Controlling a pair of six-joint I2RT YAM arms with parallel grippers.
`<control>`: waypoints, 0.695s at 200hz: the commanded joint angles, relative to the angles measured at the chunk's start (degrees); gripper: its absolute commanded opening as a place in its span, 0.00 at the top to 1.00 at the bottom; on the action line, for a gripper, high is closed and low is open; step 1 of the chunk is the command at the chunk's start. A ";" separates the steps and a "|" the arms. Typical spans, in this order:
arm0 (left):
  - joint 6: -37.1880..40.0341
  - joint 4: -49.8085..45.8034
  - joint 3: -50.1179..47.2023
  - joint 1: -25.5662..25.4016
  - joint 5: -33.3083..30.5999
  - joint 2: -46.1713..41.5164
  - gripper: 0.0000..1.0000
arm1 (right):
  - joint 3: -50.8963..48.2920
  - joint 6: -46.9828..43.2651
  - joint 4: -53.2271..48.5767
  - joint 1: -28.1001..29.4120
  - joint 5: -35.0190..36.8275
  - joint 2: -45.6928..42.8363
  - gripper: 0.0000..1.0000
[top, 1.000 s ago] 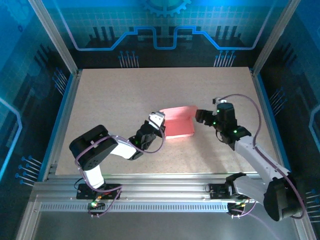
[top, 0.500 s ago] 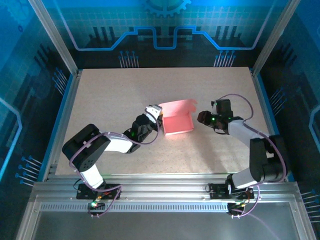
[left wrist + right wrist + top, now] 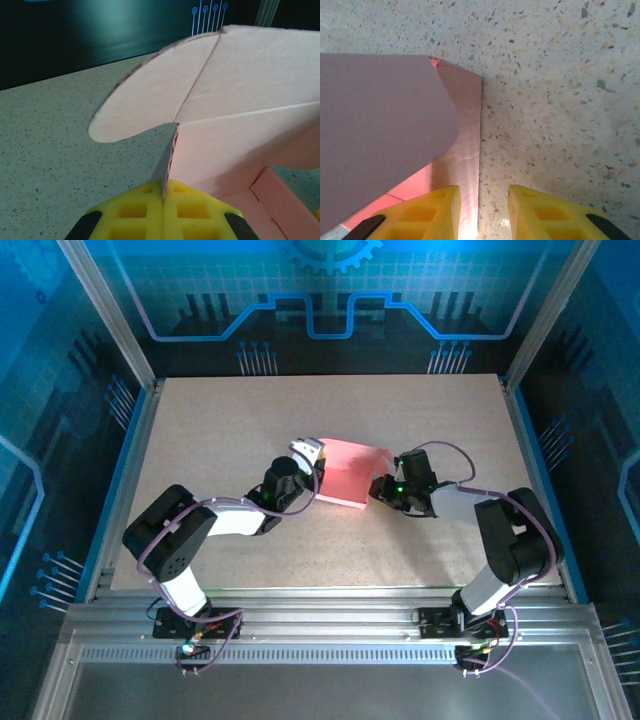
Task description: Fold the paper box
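Paper box [image 3: 345, 480] lies long-axis left-right, left claw [image 3: 163, 186] pinching it, right claw [image 3: 483, 200] open.

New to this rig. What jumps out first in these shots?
The pink paper box in the middle of the table catches the eye first: half-formed, with an arm at each side. The left tool is shut on the box wall on its side, with a rounded flap arching above its fingers. The right tool sits at the opposite wall, jaws apart around the wall's edge.
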 commanded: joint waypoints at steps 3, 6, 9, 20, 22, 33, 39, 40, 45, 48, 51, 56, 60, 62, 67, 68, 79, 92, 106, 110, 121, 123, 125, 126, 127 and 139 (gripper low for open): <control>-2.73 1.03 -0.55 -0.67 1.58 2.13 1.00 | 0.09 1.81 3.67 1.07 0.31 1.77 0.69; -3.32 1.36 -0.78 -0.67 1.31 2.28 1.00 | 0.05 1.86 3.93 1.21 0.30 1.81 0.69; -3.81 1.58 -0.88 -0.68 1.11 2.60 1.00 | 0.14 1.93 4.13 1.32 0.30 1.92 0.69; -5.27 2.57 -1.55 -1.07 0.37 3.35 1.00 | 0.31 2.25 4.28 1.84 0.56 2.28 0.69; -5.40 2.81 -1.63 -1.22 0.13 3.47 1.00 | 0.31 2.37 4.41 1.94 0.56 2.36 0.69; -5.07 3.66 -1.77 -2.16 -1.04 4.29 1.00 | 0.31 2.93 5.11 2.45 0.52 2.87 0.70; -4.87 3.95 -1.80 -2.60 -1.57 4.72 1.00 | 0.30 3.19 5.57 2.74 0.54 3.10 0.70; -4.90 3.98 -1.83 -2.61 -1.68 4.74 1.00 | 0.31 3.27 5.59 2.80 0.55 3.15 0.70; -5.10 4.17 -1.86 -2.90 -2.05 4.90 1.00 | 0.38 3.38 5.62 3.00 0.61 3.33 0.70; -5.22 4.18 -1.86 -2.96 -2.11 4.95 1.00 | 0.46 3.36 5.70 3.15 0.65 3.45 0.70; -5.33 4.18 -1.82 -3.09 -2.14 5.01 1.00 | 0.53 3.36 5.71 3.27 0.74 3.54 0.70; -5.80 3.97 -1.82 -3.12 -2.27 4.90 1.00 | 0.65 3.53 5.64 3.52 0.80 3.68 0.70; -6.03 3.84 -1.78 -3.17 -2.39 4.81 1.00 | 0.79 3.62 5.62 3.68 0.91 3.80 0.70; -6.12 3.70 -1.78 -3.19 -2.47 4.71 1.00 | 0.83 3.68 5.62 3.79 0.91 3.81 0.70; -6.07 3.49 -1.82 -3.38 -2.55 4.71 1.00 | 0.93 3.76 5.70 3.97 1.00 3.89 0.70; -6.07 3.48 -1.84 -3.39 -2.57 4.70 1.00 | 0.93 3.73 5.70 4.03 1.04 3.94 0.71; -5.98 3.83 -2.34 -3.56 -3.10 4.73 1.00 | 1.01 4.03 6.03 4.51 1.17 4.02 0.71; -6.71 5.42 -3.40 -3.78 -3.84 5.12 1.00 | 1.29 4.21 6.15 4.95 1.42 4.29 0.71; -8.12 6.90 -4.61 -4.05 -4.35 5.80 1.00 | 1.50 4.39 6.16 5.22 1.44 4.66 0.71; -8.46 7.12 -4.82 -4.03 -4.44 5.95 1.00 | 1.54 4.44 6.15 5.30 1.44 4.69 0.71; -9.14 7.89 -5.33 -4.40 -4.88 6.58 1.00 | 1.54 4.52 6.32 5.40 1.53 4.86 0.71; -9.27 8.12 -5.43 -4.38 -4.92 6.69 1.00 | 1.54 4.55 6.32 5.34 1.53 4.80 0.71; -9.42 8.41 -5.63 -4.48 -4.92 6.83 1.00 | 1.54 4.51 6.33 5.35 1.53 4.79 0.71; -9.54 8.49 -5.73 -4.47 -4.94 6.86 1.00 | 1.54 4.50 6.33 5.33 1.53 4.74 0.71; -9.61 8.62 -5.77 -4.42 -4.95 6.91 1.00 | 1.59 4.54 6.33 5.37 1.53 4.76 0.71; -10.27 10.73 -6.78 -4.46 -5.21 7.70 1.00 | 1.54 4.55 6.32 5.40 1.58 4.59 0.71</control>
